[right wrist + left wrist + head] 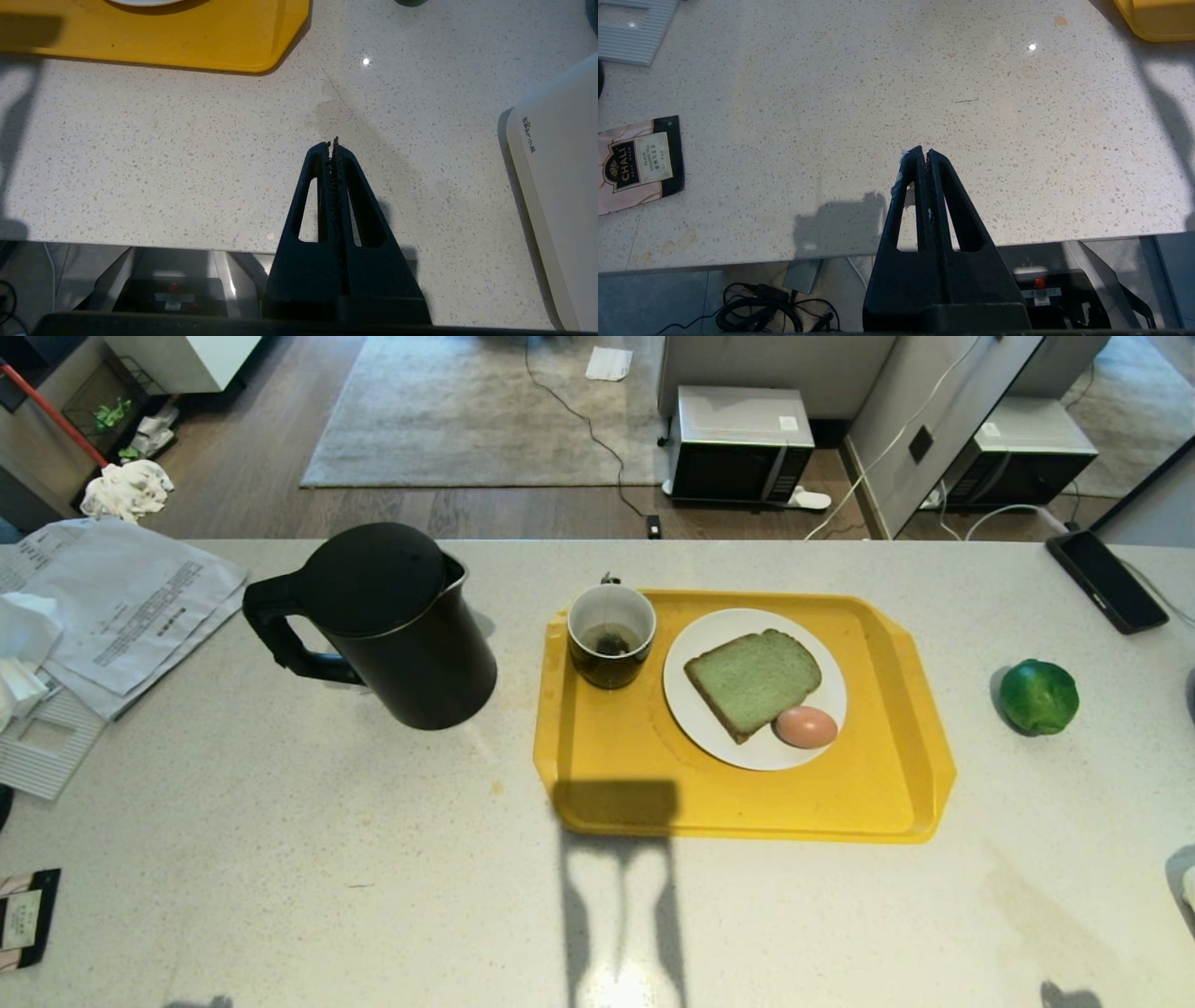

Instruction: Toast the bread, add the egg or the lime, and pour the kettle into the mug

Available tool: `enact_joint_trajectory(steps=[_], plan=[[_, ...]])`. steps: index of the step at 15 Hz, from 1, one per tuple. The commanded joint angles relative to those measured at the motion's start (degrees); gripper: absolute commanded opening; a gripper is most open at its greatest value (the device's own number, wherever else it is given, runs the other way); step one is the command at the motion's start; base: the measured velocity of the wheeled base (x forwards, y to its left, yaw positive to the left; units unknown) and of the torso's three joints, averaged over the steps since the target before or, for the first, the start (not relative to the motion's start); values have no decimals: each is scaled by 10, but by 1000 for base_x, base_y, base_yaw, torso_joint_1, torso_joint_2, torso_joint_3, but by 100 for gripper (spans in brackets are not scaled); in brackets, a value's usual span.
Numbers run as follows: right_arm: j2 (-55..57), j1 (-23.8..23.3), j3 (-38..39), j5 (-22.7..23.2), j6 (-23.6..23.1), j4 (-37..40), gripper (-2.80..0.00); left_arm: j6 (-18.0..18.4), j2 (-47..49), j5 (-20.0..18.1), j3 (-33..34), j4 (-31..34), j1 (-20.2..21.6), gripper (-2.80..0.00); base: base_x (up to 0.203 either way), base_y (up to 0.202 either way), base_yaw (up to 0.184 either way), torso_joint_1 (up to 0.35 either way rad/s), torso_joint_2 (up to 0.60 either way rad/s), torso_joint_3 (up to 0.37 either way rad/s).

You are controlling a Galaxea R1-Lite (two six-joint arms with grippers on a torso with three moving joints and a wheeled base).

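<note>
The pale green bread point(753, 679) lies on a white plate point(709, 719) with the pinkish egg point(805, 726) touching its near right corner. The plate and the black mug point(611, 635), which has something dark in its bottom, sit on a yellow tray point(644, 784). Left of the tray stands the tall black kettle point(383, 625), handle to the left. The lime point(1038, 696) rests on the counter right of the tray. My left gripper point(923, 151) and right gripper point(331, 144) hover shut and empty over the counter's near edge, outside the head view.
Papers and tissues point(112, 607) cover the counter's left end, and a tea packet point(637, 163) lies near the front left. A black phone point(1106, 581) lies at the far right. A white appliance point(560, 196) stands at the near right. Beyond the counter, a microwave point(742, 443) sits on the floor.
</note>
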State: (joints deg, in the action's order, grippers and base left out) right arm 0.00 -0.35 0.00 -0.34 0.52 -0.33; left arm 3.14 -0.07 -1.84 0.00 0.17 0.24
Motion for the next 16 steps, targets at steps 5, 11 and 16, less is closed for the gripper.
enact_joint_trajectory(steps=[5, 11, 16], plan=[[1, 0, 1, 0, 0, 0, -280, 4, 0, 0, 0, -1, 0, -280, 0, 0, 0, -61, 119, 62], [1, 0, 1, 0, 1, 0, -280, 4, 0, -1, 0, 1, 0, -280, 0, 0, 0, -56, 116, 57], [1, 0, 1, 0, 0, 0, -280, 2, 0, 0, 0, 0, 0, -280, 0, 0, 0, -61, 130, 63]])
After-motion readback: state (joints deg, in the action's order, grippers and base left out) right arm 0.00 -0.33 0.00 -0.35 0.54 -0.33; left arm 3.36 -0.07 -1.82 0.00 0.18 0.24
